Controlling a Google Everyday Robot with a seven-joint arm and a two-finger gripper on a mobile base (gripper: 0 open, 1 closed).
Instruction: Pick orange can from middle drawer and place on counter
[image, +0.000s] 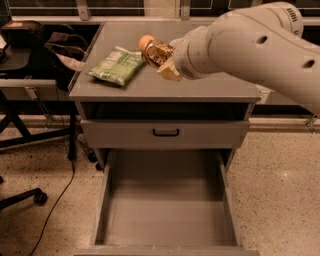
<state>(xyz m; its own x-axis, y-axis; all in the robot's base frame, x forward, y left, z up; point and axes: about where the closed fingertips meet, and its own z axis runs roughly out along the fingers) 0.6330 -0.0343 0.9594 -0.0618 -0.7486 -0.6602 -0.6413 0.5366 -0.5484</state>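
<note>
The arm (250, 45) comes in from the upper right, thick and cream-coloured, and reaches down over the counter (210, 87). At its end the gripper (166, 65) sits above the middle of the counter top, towards the back. The wrist covers most of it from here, so I cannot tell whether it is clamped or loose.

The can (158, 51) is right at the tip of the gripper, touching it on its left side. It is shiny copper-orange and lies at a slant rather than upright. It is over the counter, not in the drawer below; whether its base rests on the grey top or hangs just clear of it is hidden by the gripper.

Just behind and left of the can, touching or nearly touching it, sits a round matte orange (145, 41). Further left on the counter lies a flat green bag (116, 65), near the can but apart from it, turned at an angle to the edge.

Below the counter is an open gap, then the top drawer (120, 135), closed, with a black handle (166, 132) at its centre. Under that the middle drawer (165, 220) is pulled far out, its plain grey floor bare.

A black chair (20, 50) stands to the left of the cabinet, and a dark cable (55, 210) trails across the speckled floor (280, 190).
</note>
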